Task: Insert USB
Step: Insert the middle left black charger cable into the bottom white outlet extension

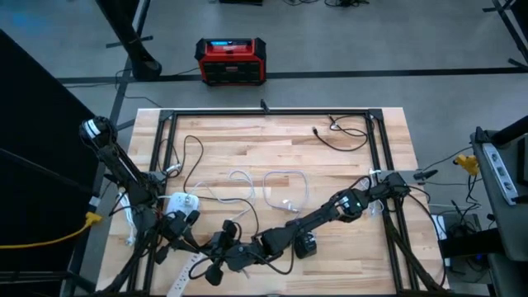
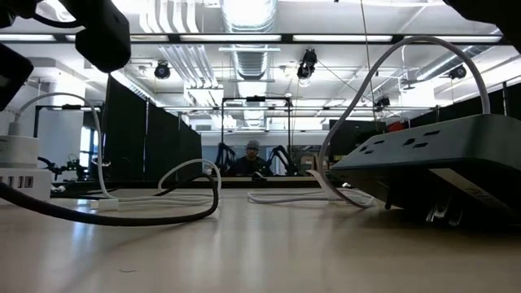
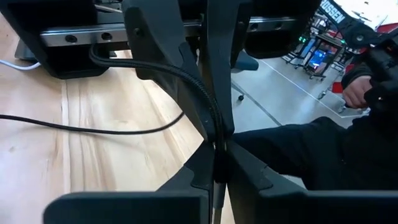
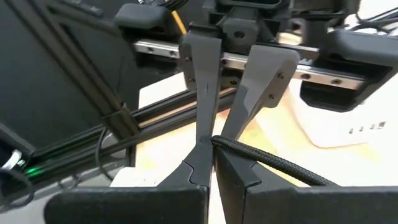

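A black braided cable (image 4: 273, 163) runs between my two grippers near the table's front left. My left gripper (image 3: 217, 148) and my right gripper (image 4: 212, 144) face each other tip to tip, and each is shut on this cable. In the high view they meet at about the left gripper (image 1: 196, 235) and the right gripper (image 1: 216, 247). A white charger block (image 4: 348, 112) with small ports rests flat on the wood just behind them. The USB plug itself is hidden by the fingers. My left gripper pinches the black cable (image 3: 214, 127) between its two fingertips. The cable arcs away from the tips, clear of the table. My right gripper's fingers stand close against the same spot. My right gripper pinches the black cable (image 4: 227, 145) between its two fingertips. From there the cable trails off to one side, lifted off the wood. My left gripper's fingers (image 4: 199, 93) come at the same point from the opposite side.
White cables (image 1: 280, 186) loop at mid-table and another black cable (image 1: 342, 136) lies at the far right. A white power strip (image 1: 183, 279) lies at the front edge. In the low view, a dark power strip (image 2: 423, 155) stands close. A person's hand (image 3: 354, 93) shows beyond the table.
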`<state>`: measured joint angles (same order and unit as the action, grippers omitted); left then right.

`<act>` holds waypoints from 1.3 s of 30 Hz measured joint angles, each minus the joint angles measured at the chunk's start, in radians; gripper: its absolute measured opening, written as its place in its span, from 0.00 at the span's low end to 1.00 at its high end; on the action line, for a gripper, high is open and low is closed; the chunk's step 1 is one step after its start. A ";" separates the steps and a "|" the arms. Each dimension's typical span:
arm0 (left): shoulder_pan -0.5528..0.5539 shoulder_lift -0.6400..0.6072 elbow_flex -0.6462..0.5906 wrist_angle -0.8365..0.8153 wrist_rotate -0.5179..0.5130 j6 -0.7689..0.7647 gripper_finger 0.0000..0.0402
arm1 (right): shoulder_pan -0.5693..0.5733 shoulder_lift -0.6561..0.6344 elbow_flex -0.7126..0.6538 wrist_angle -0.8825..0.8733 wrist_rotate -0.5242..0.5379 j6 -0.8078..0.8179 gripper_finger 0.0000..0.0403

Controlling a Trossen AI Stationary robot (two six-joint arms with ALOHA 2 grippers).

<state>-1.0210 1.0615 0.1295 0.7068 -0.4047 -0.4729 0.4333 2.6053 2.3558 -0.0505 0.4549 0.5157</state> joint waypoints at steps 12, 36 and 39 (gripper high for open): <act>-0.019 0.001 -0.010 -0.085 0.054 0.165 0.03 | -0.001 -0.015 0.000 0.003 -0.074 -0.129 0.36; -0.060 0.355 -0.051 0.493 0.003 0.221 0.03 | -0.019 -0.045 0.001 0.003 -0.062 -0.183 0.54; -0.060 0.433 -0.039 0.564 0.024 0.219 0.03 | -0.019 -0.045 0.001 0.003 -0.062 -0.198 0.54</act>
<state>-1.0813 1.4941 0.0906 1.2705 -0.3811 -0.2539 0.4141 2.5599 2.3569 -0.0471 0.3931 0.3174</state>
